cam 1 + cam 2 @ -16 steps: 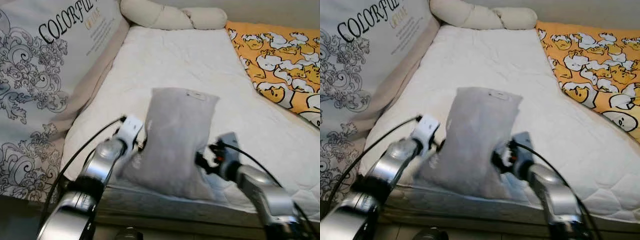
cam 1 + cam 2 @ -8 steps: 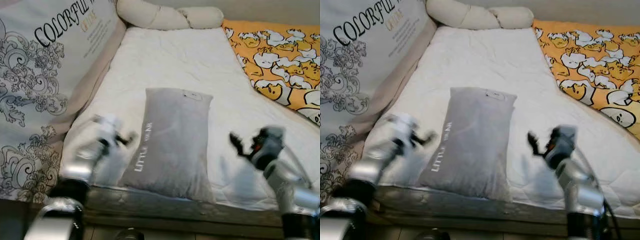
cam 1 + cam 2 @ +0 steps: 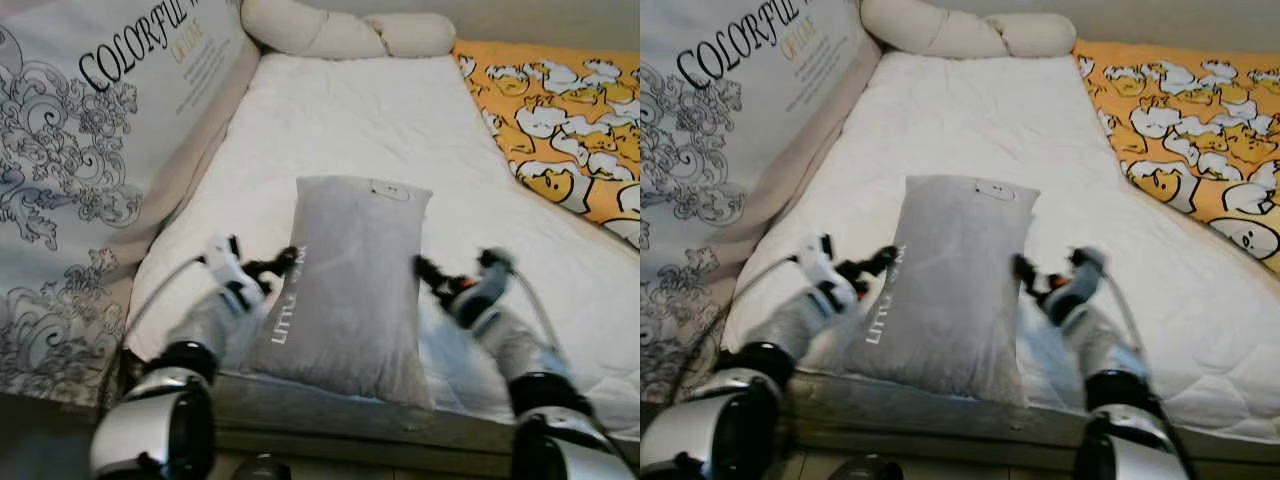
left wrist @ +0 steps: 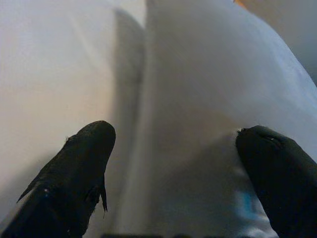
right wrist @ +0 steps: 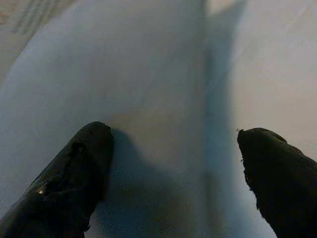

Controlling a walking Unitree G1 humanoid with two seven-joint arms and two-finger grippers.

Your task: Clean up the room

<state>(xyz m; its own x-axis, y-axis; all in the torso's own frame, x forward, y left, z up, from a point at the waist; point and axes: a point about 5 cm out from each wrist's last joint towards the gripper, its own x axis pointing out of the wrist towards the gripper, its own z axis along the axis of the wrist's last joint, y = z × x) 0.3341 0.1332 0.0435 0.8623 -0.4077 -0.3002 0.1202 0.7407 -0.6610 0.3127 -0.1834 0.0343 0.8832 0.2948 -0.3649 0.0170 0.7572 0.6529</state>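
Observation:
A grey pillow [image 3: 350, 275] with white lettering lies lengthwise on the white mattress [image 3: 350, 120], its near end at the bed's front edge. My left gripper [image 3: 272, 266] is at the pillow's left edge, open, its fingers [image 4: 79, 168] spread over the pillow's side. My right gripper [image 3: 430, 272] is at the pillow's right edge, also open, with its fingertips [image 5: 74, 173] wide apart against the grey fabric [image 5: 148, 89]. Neither gripper holds the pillow.
A large patterned cushion [image 3: 90, 170] with black scrollwork leans along the bed's left side. A cream knotted bolster [image 3: 340, 30] lies at the head of the bed. An orange blanket [image 3: 560, 110] with a cartoon print covers the right side.
Both grippers have swung back in from wide apart to the pillow's two sides. The pillow, gripped a second ago, has lain flat since half a second ago.

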